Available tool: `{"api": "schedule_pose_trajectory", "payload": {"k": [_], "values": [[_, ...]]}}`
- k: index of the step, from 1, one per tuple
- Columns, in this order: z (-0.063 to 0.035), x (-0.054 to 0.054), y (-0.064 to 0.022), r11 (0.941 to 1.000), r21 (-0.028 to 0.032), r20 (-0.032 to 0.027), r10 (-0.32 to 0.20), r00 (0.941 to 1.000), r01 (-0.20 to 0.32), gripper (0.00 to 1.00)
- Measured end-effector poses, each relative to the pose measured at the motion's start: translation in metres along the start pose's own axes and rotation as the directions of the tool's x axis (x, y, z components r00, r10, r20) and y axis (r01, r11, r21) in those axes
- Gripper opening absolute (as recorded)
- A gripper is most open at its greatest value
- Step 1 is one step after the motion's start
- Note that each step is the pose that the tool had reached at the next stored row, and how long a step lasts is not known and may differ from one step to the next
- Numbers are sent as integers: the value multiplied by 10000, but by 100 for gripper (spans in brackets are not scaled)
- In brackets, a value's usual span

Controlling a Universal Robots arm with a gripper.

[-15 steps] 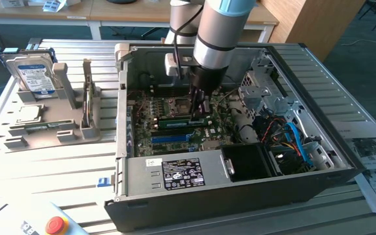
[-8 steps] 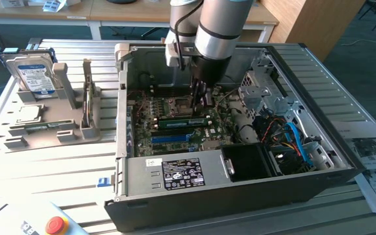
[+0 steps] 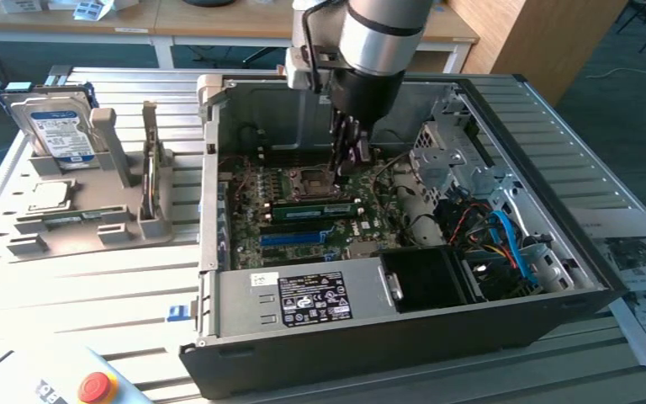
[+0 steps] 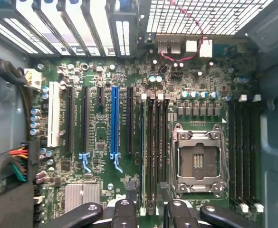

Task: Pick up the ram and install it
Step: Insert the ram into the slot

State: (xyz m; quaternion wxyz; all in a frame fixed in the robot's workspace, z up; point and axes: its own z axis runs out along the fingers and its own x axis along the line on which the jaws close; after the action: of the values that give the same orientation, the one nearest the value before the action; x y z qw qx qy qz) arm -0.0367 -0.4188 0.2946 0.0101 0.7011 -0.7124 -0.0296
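Observation:
The ram (image 3: pixel 312 209), a slim green stick, stands on edge in a slot on the motherboard (image 3: pixel 300 240) inside the open computer case (image 3: pixel 592 278). My gripper (image 3: pixel 349 160) hangs just above it, reaching down into the case, apart from the stick. In the wrist view my gripper (image 4: pixel 148 199) is open, and its dark fingers (image 4: pixel 130 192) straddle the row of memory slots (image 4: pixel 154 147). Nothing is held between them. There I cannot tell the ram's edge from the slots.
The empty processor socket (image 4: pixel 198 161) lies beside the slots. A power supply (image 3: pixel 300 299), a fan and cables (image 3: pixel 503 236) crowd the case's near side. Left of the case, a grey holder (image 3: pixel 110 210) carries a hard drive (image 3: pixel 60 126) and a processor chip (image 3: pixel 50 195). A red button (image 3: pixel 97 387) sits at the front.

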Motion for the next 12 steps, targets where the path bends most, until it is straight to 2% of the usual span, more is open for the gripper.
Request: {"api": "schedule_pose_trajectory", "payload": {"k": [12], "values": [[-265,-7,15,10000,1,-52,3,10000,-3,31]]}}
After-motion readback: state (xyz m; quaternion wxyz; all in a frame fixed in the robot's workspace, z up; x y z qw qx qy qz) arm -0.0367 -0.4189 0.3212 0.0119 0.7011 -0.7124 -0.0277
